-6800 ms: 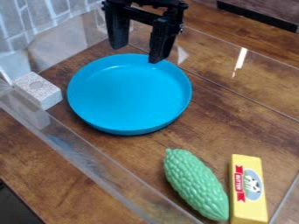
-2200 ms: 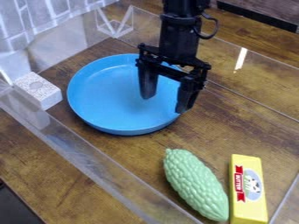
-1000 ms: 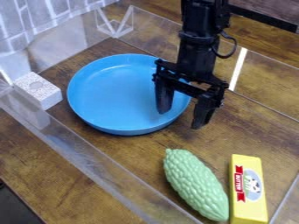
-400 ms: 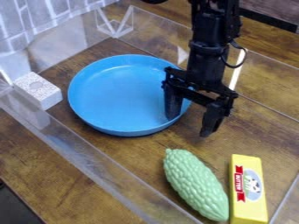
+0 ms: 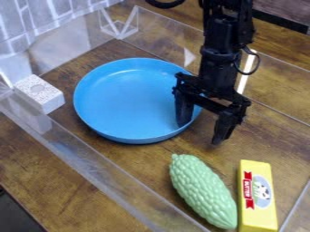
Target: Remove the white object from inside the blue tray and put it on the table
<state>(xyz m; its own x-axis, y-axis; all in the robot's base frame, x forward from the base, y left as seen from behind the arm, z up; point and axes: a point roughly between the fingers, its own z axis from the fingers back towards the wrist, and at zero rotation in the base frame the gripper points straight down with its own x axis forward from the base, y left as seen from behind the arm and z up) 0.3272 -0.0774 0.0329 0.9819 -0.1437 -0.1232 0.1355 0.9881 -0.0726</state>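
- No white object shows inside the blue tray (image 5: 121,100); a white block (image 5: 40,93) sits on the desk (image 5: 72,181) at left.
- The gripper (image 5: 201,129) is spread, fingers straddling the tray's right rim, apparently gripping nothing.
- Next, probably close on the rim and shift the tray.
- Mind the rim, and the bitter melon (image 5: 202,190) and yellow box (image 5: 256,197) at lower right.

backdrop (image 5: 46,18): pale, quilted-looking | clear panel (image 5: 91,163): slanting, glossy
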